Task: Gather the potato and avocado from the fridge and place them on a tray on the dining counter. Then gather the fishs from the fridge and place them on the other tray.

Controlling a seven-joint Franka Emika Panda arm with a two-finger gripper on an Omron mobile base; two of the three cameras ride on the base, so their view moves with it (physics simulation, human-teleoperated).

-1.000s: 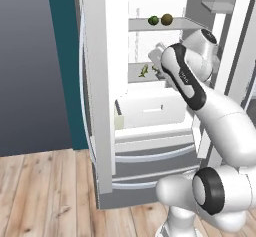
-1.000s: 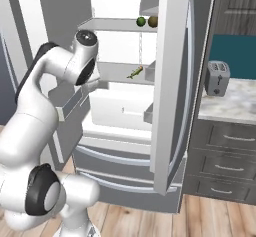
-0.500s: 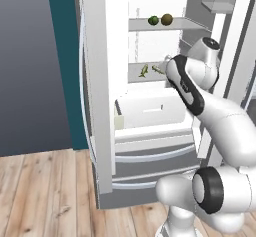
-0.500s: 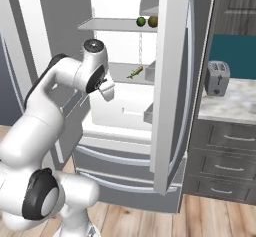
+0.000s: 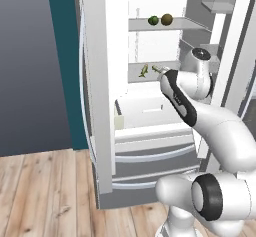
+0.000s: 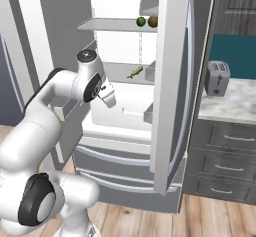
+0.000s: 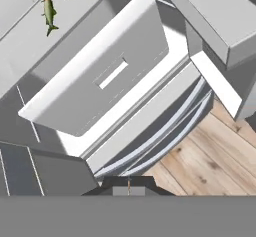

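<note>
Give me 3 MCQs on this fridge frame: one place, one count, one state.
1. Where is the avocado?
A. top shelf, beside a brown round item
B. lower drawer
C. on the floor

2. How many fish lie on the middle shelf?
A. none
B. two
C. four

3. What state is the fridge in?
A. doors shut
B. doors open, inside showing
C. lying on its side

Answers:
1 A: both base views show the green fruit next to the brown one on the top shelf.
2 B: the hand view shows two fish side by side.
3 B: white shelves and drawer are exposed.
</note>
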